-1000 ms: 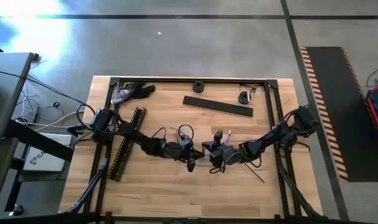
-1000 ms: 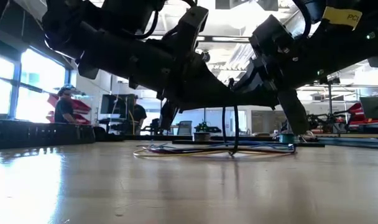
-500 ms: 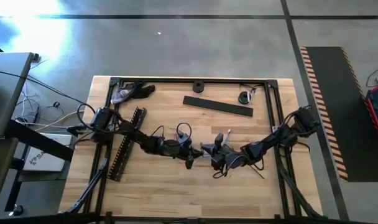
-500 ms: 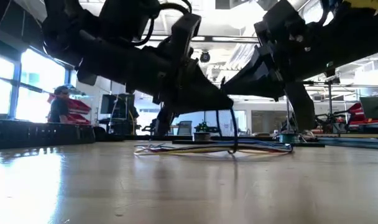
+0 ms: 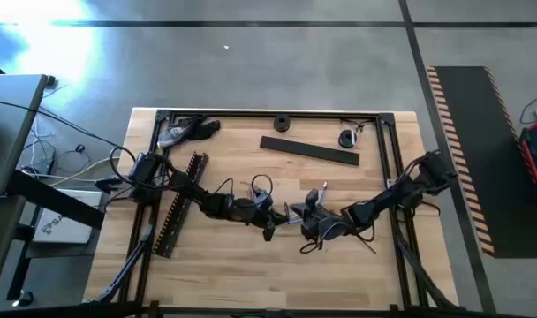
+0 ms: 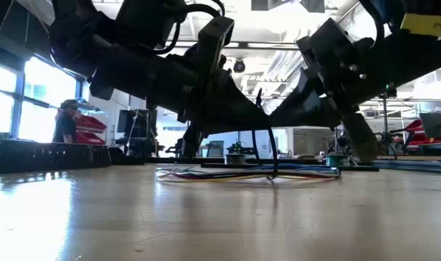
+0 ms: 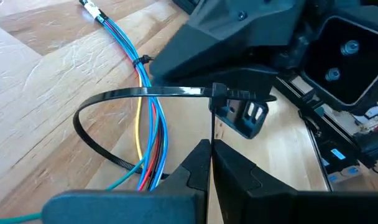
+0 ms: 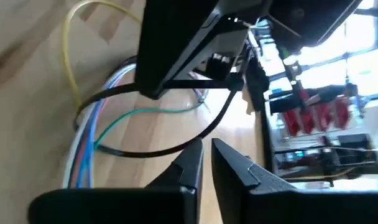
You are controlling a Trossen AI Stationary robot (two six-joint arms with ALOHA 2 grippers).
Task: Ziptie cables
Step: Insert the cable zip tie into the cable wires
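A bundle of thin blue, yellow, red and teal cables [image 7: 150,134] lies on the wooden table's middle [image 6: 249,174]. A black zip tie [image 7: 114,98] stands as a wide loop around the bundle, its head [image 7: 219,93] uppermost. My left gripper [image 7: 211,149] and my right gripper [image 8: 207,152] meet tip to tip over the bundle [image 5: 286,219], the left shut on the zip tie, the right slightly open. In the high view the arms hide most of the cables. My left gripper pinches a thin stretch of the zip tie's strap [image 7: 212,127] that runs straight from the head to its fingertips. The fingers come slanting down from the table's left. The loop stands upright, its lowest part under the cables. My right gripper meets the loop where the strap curves down from the head [image 8: 209,132], right at its fingertips. A narrow gap shows between the fingers, which hide the contact point. It comes slanting down from the table's right.
A long black slotted strip [image 5: 180,205] lies left of the arms and a flat black bar [image 5: 308,150] lies toward the far edge. A black round part [image 5: 282,122] and a small roll [image 5: 346,138] sit at the far edge. A black frame [image 5: 394,168] borders the table. A person [image 6: 64,125] stands beyond.
My right arm has swung a little toward the table's near edge and its wrist has tipped. The zip-tie loop has stayed standing over the cables, which have not moved.
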